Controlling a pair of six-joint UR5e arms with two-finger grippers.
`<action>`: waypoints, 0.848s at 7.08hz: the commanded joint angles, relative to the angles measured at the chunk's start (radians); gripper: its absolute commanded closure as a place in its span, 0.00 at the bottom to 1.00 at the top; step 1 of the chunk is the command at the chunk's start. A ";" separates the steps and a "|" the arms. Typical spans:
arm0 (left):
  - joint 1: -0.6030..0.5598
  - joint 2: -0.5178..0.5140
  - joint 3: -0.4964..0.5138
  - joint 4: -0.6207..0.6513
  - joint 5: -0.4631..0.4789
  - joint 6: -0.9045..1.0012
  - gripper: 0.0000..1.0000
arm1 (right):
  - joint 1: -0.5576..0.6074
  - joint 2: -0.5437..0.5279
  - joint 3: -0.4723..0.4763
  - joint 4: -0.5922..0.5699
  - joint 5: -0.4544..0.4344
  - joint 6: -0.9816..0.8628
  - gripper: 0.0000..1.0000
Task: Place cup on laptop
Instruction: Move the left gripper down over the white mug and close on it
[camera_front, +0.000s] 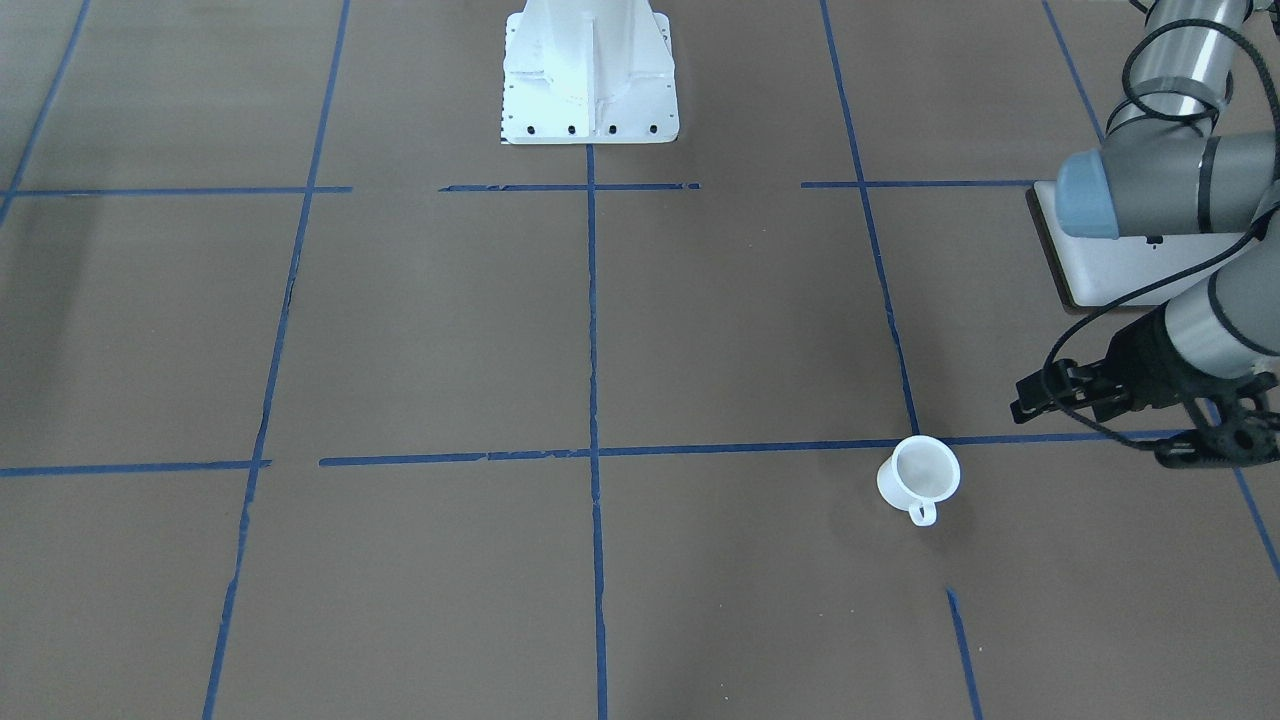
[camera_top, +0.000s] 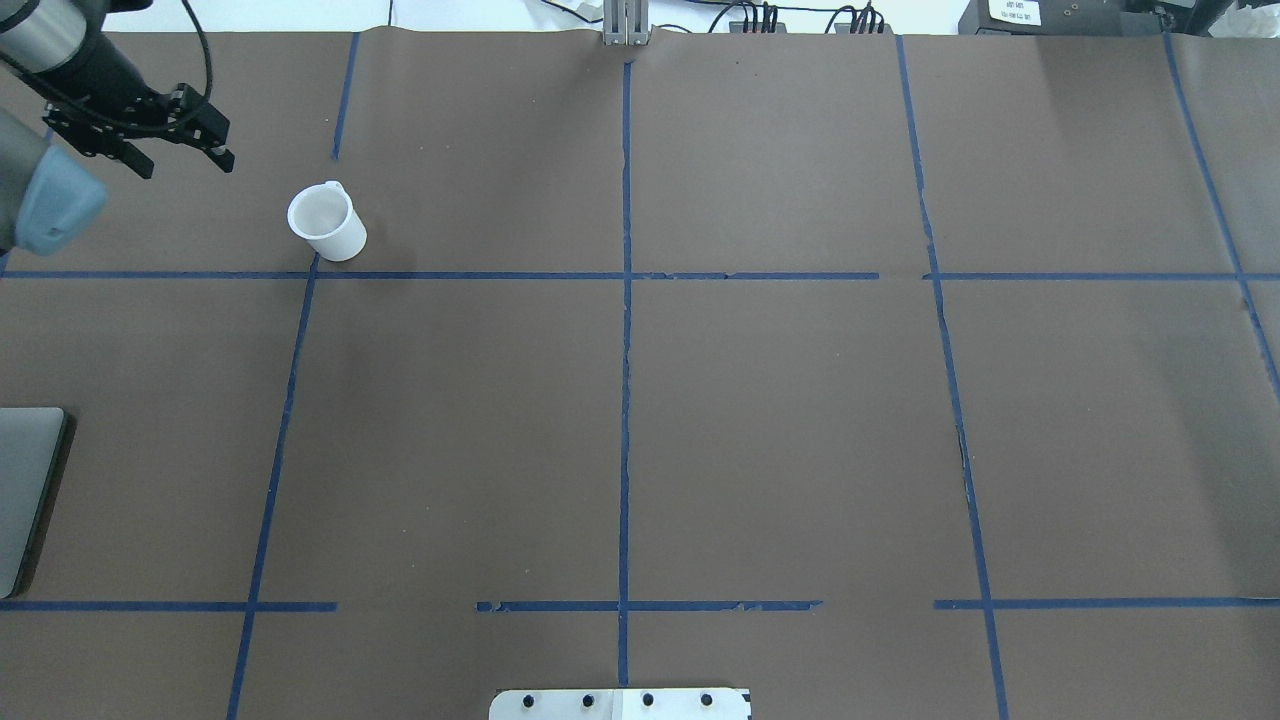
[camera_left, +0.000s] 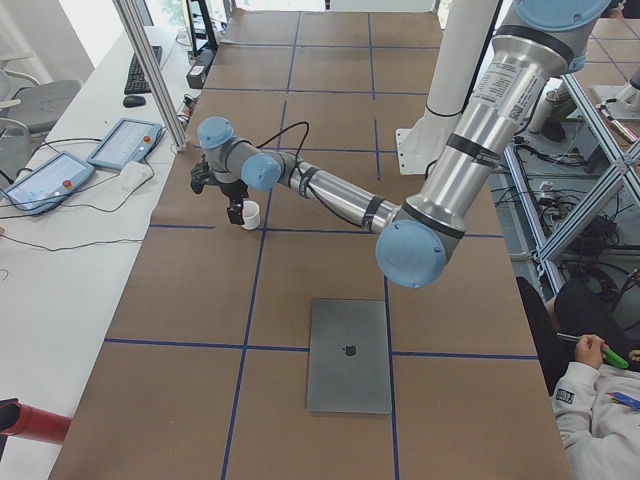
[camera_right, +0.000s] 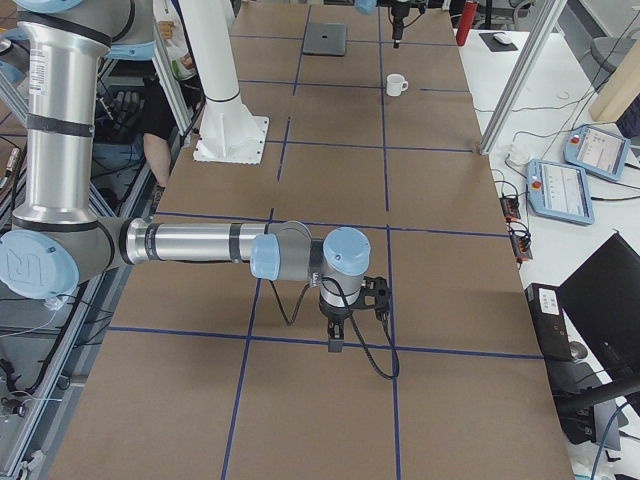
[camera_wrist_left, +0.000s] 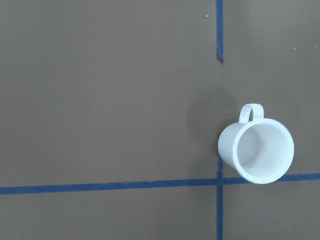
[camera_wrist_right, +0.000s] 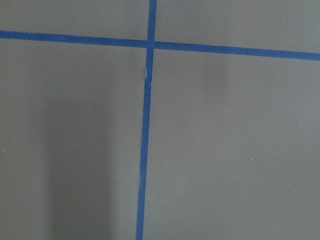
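The small white cup (camera_front: 918, 475) stands upright on the brown table, its handle towards the side bench. It also shows in the overhead view (camera_top: 325, 223) and at the lower right of the left wrist view (camera_wrist_left: 257, 150). My left gripper (camera_top: 190, 165) hangs open and empty above the table, beside the cup and apart from it. The silver-grey laptop (camera_left: 349, 355) lies shut and flat nearer the robot's left end; my left arm partly hides it in the front view (camera_front: 1110, 275). My right gripper (camera_right: 337, 335) points down far from both; I cannot tell its state.
The white bolted pedestal base (camera_front: 590, 80) stands at the robot's side of the table. Blue tape lines (camera_top: 625, 330) grid the brown cover. Teach pendants (camera_left: 120, 145) lie on the side bench beyond the cup. A seated person (camera_left: 590, 400) is at the robot's side.
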 joint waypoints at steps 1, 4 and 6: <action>0.048 -0.122 0.240 -0.176 0.006 -0.112 0.01 | 0.000 0.000 0.000 0.000 0.000 0.000 0.00; 0.110 -0.202 0.389 -0.258 0.067 -0.177 0.03 | 0.000 0.000 0.000 0.000 0.000 0.000 0.00; 0.148 -0.205 0.422 -0.300 0.125 -0.192 0.10 | 0.000 0.000 0.000 -0.002 0.000 0.000 0.00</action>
